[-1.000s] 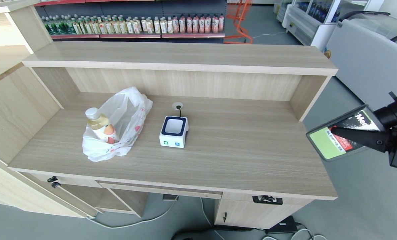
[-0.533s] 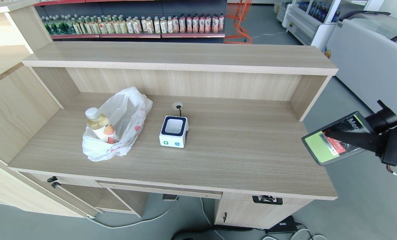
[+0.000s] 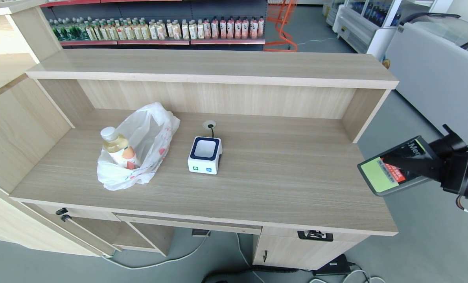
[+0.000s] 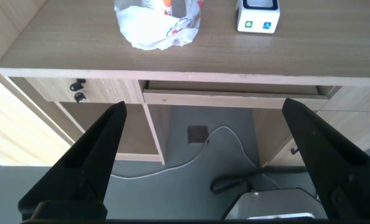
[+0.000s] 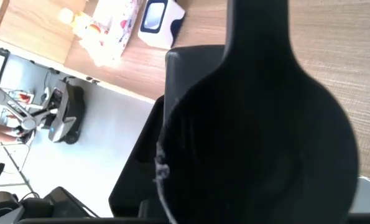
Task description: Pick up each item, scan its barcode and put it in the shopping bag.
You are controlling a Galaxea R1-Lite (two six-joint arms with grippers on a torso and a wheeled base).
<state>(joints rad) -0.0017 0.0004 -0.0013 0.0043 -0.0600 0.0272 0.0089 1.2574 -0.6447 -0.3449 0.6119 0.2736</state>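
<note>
The right pincer (image 3: 410, 165) is shut on a dark box (image 3: 378, 179) with a green patch, held in the air just off the right end of the counter (image 3: 289, 188). The scanner (image 3: 205, 155) sits well to the pincer's left, and the shopping bag (image 3: 149, 131) with a bottle (image 3: 117, 148) inside sits farther left. The left pincer (image 4: 204, 107) is wide open, holding nothing

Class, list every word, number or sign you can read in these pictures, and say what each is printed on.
Box in the right claw: white lettering, part hidden by the claw; label print too small.
Scanner: a green and a blue icon, no words readable.
Bottle label: too small.
Shopping bag: red print, crumpled, unreadable.
</note>
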